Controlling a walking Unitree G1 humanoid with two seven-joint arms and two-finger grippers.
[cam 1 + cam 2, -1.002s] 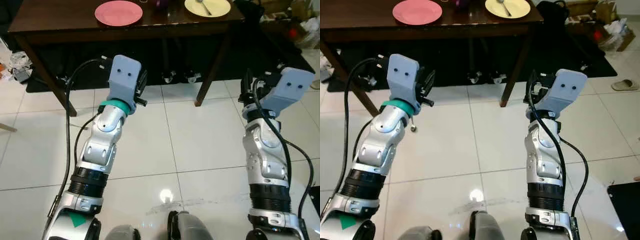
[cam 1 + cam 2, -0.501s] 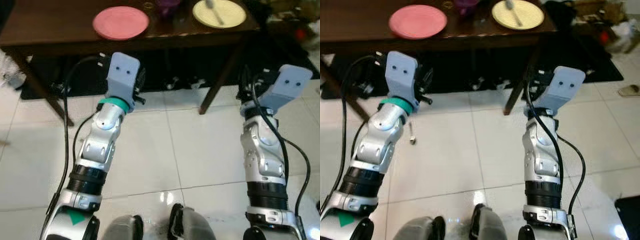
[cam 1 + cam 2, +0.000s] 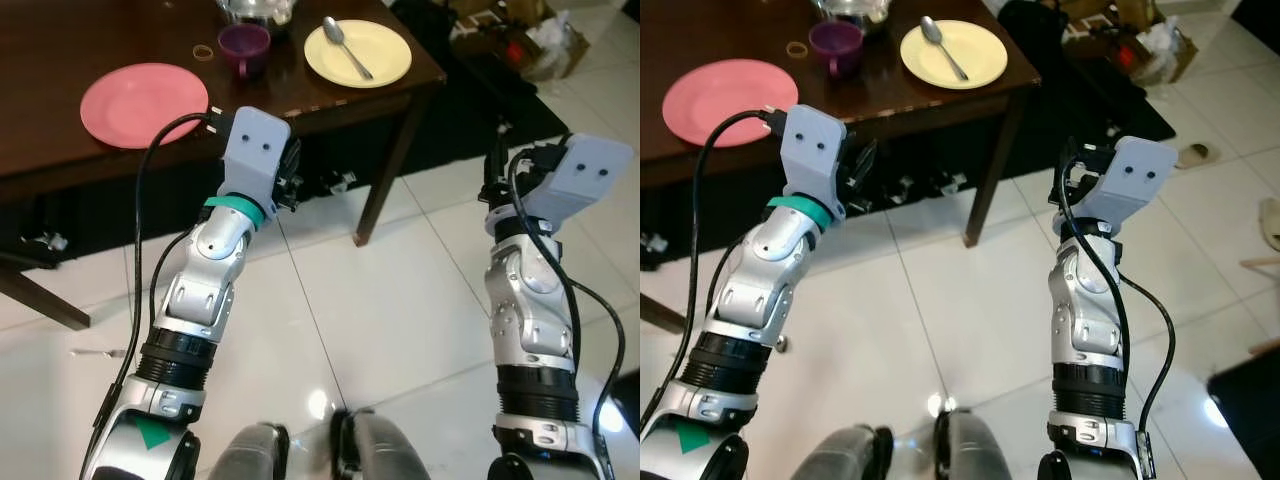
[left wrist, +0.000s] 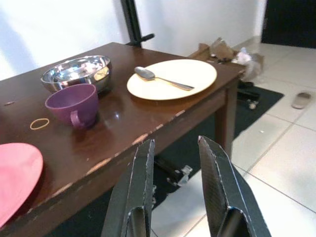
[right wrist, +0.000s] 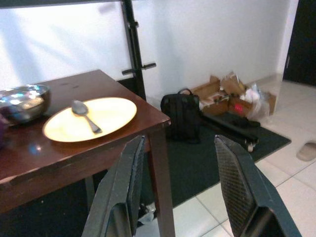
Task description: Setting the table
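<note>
A dark wooden table stands ahead of me. On it lie a pink plate, a purple cup, a steel bowl and a yellow plate with a spoon across it. My left gripper is held up in front of the table's near edge, open and empty, above tabletop height. My right gripper is raised beyond the table's right corner, open wide with nothing in it.
A small rubber band lies beside the cup. A thin utensil rests on the white tiles at my left. Right of the table are a black bag, cardboard boxes, a dark mat and a slipper.
The whole view has shifted: the table now sits lower and further left in the picture, and the cup and bowl have come into sight. Both arms keep the same raised pose.
</note>
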